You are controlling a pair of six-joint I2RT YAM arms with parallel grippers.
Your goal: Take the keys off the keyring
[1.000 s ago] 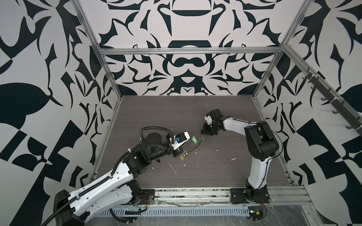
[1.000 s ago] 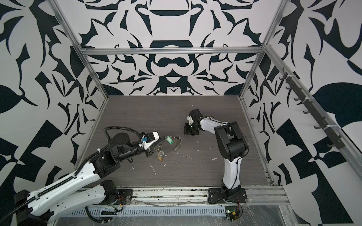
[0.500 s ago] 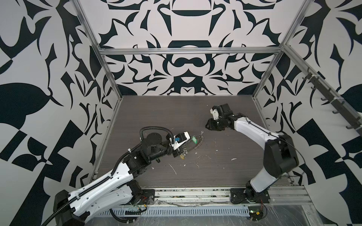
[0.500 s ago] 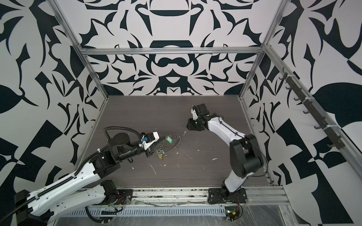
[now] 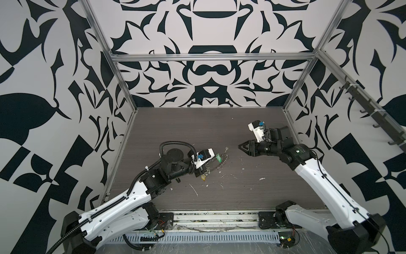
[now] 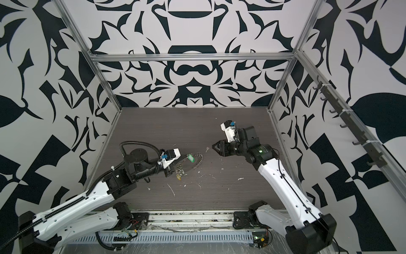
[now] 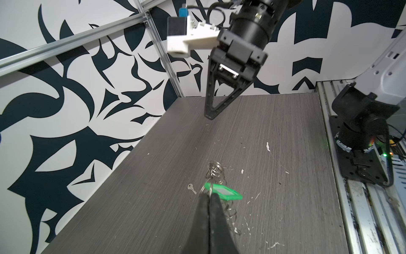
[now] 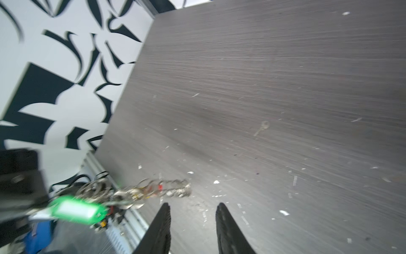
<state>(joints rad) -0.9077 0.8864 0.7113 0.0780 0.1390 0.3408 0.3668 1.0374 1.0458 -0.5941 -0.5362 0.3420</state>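
The keyring (image 5: 222,162), fringed with silver wire loops, hangs tilted off the table in both top views. My left gripper (image 7: 210,194) is shut on its rim beside a green tag (image 7: 224,192). A yellow tag (image 5: 204,177) dangles below the ring. One loose silver key (image 5: 226,149) lies flat on the table just behind the ring, also seen in the left wrist view as the key (image 7: 192,188). My right gripper (image 5: 240,146) hovers to the right of that key, open and holding nothing. The right wrist view shows its fingers (image 8: 164,217) apart, short of the keyring (image 8: 153,189).
White scraps of debris (image 5: 194,190) litter the dark wood-grain table (image 5: 197,123) in front of the ring. Patterned walls with aluminium posts (image 5: 125,83) close in the back and sides. A metal rail (image 5: 219,216) runs along the front edge.
The right arm has swung its elbow out to the right and lower, and its gripper has backed slightly right of the ring. The left arm and keyring have held still.
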